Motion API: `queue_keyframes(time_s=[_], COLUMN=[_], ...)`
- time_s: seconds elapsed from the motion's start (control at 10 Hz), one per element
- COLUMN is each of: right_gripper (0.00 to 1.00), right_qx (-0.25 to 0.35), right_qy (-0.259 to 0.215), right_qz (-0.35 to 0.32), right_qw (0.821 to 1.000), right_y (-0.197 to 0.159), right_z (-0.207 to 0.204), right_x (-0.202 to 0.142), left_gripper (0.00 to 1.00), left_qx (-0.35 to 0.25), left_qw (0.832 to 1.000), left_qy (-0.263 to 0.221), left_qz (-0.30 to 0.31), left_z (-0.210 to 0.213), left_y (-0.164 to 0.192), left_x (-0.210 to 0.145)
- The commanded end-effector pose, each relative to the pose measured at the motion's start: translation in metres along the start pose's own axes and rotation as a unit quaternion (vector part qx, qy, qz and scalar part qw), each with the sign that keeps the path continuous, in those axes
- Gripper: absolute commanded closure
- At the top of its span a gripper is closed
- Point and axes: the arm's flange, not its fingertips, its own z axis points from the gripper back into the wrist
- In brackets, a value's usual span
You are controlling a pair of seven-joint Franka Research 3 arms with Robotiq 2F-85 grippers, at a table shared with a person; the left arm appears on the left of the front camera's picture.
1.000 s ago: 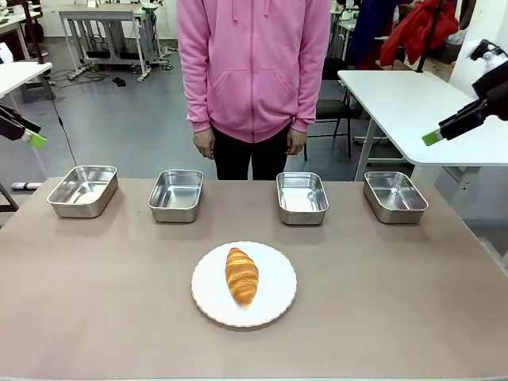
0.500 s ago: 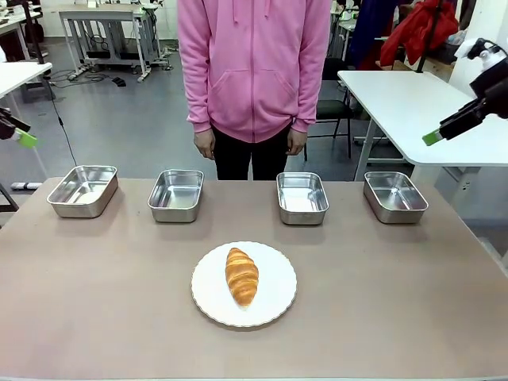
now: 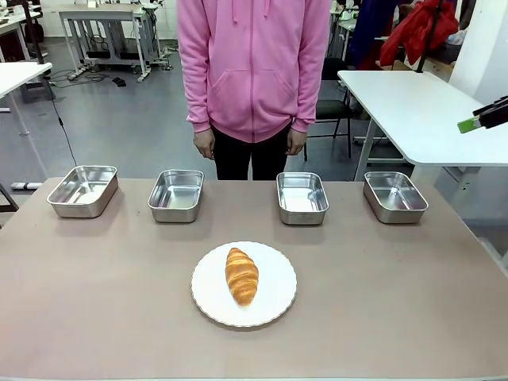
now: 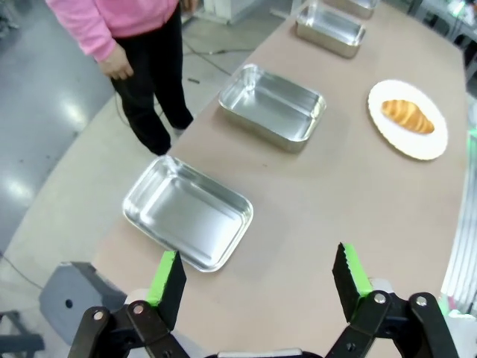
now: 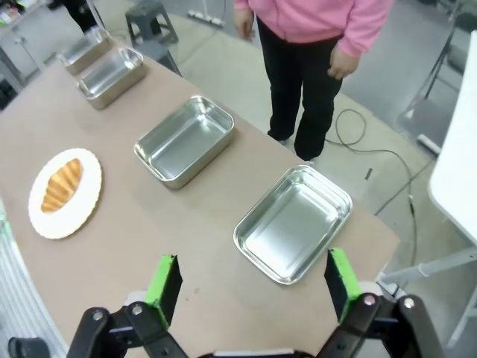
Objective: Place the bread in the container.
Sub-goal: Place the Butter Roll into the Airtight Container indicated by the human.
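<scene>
So far nothing is done: the bread lies on a white plate midway along the tabletop, nearer its near edge, and the four steel trays lined along the far edge are all empty. Lifting, carrying and setting down are all left; which tray is meant I cannot tell. Both arms hang high, well apart from the bread. The left gripper looks down over the far left corner, jaws spread wide with nothing between them; the right gripper does likewise over the far right corner, wide and empty.
</scene>
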Motion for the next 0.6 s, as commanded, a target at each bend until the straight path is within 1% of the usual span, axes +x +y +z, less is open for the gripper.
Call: queue_keyframes(time_s=[0.0,0.1,0.3,0.5], right_gripper=[0.0,0.0,0.0,0.0], right_qx=[0.014,0.016,0.017,0.015], right_qy=[-0.025,-0.032,-0.049,-0.056], right_qz=[0.007,0.006,0.002,-0.005], right_qw=[1.0,0.999,0.999,0.998], right_y=[-0.01,-0.013,-0.015,-0.016], right_z=[0.002,0.006,0.012,0.012], right_x=[-0.001,-0.002,0.0,0.004], left_gripper=[0.0,0.0,0.0,0.0], left_qx=[-0.005,-0.008,-0.002,0.011], left_qw=[0.999,0.999,0.999,0.998], left_qy=[-0.032,-0.045,-0.053,-0.055], left_qz=[-0.01,-0.008,-0.003,0.031], left_z=[0.003,0.009,0.016,0.019], left_y=[0.01,0.013,0.014,0.014], left_x=[-0.003,-0.006,-0.008,-0.005])
